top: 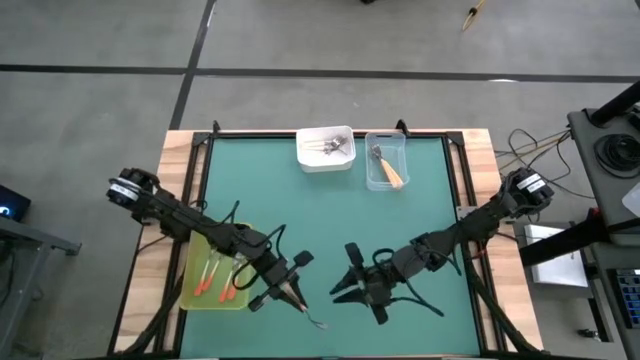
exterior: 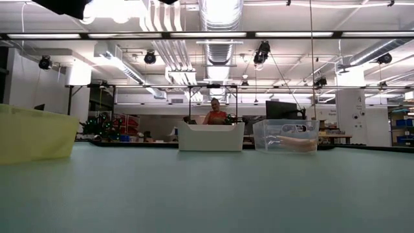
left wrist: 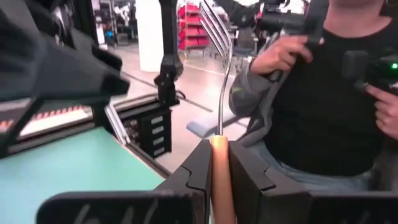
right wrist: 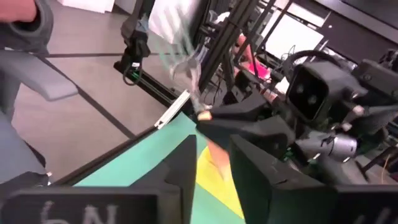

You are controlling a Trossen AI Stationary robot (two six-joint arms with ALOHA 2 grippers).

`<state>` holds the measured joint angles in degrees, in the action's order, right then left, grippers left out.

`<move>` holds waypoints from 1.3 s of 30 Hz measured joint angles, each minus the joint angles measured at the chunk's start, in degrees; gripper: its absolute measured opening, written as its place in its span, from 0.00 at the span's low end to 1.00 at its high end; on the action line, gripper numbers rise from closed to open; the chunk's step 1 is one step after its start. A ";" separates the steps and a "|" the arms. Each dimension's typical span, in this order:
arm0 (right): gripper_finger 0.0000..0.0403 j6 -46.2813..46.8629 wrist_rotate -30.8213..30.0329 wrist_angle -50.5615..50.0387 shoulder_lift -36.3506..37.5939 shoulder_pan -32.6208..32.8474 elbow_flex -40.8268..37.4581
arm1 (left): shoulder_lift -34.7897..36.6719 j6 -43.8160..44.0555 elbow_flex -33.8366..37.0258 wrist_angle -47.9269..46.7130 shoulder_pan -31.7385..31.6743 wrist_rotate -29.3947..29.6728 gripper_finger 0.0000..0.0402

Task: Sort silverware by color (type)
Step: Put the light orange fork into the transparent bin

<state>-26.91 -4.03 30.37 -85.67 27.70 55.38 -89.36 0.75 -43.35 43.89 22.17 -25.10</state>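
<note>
Orange plastic sits squeezed between the fingers of my left gripper (left wrist: 219,177): it is the handle of a fork (left wrist: 219,93), and the silver prongs stick out past the tips. I think I hold it by the handle so it can drop neatly in with its own colour. My left gripper hangs at the near edge of the table, just beside the yellow-green tray (top: 205,285), where red-orange forks (top: 218,280) already lie. My right gripper (right wrist: 211,155) waits close by with its fingers apart and nothing between them. More forks rest in the white tray (top: 326,150) and the clear tray (top: 386,160) at the far side.
</note>
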 joint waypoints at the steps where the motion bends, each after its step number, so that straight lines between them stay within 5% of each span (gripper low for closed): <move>1: 0.22 -0.18 0.00 0.00 0.00 0.00 0.13 | 0.00 0.02 0.00 -0.48 -0.10 0.00 0.05; 13: 0.49 -5.03 0.61 3.52 -2.59 0.00 1.14 | 0.00 0.02 0.00 0.28 -2.30 0.09 0.05; 29: 0.48 -12.29 7.12 2.75 -9.97 -2.18 10.27 | 0.00 -0.72 0.00 1.06 -3.71 0.09 0.05; 39: 0.30 -12.90 10.79 2.53 -13.17 -4.72 13.37 | -0.13 0.02 -0.13 0.76 -3.74 -1.91 0.05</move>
<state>-39.81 6.76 32.91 -98.84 22.99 68.75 -89.49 0.78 -43.48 44.65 18.43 -27.01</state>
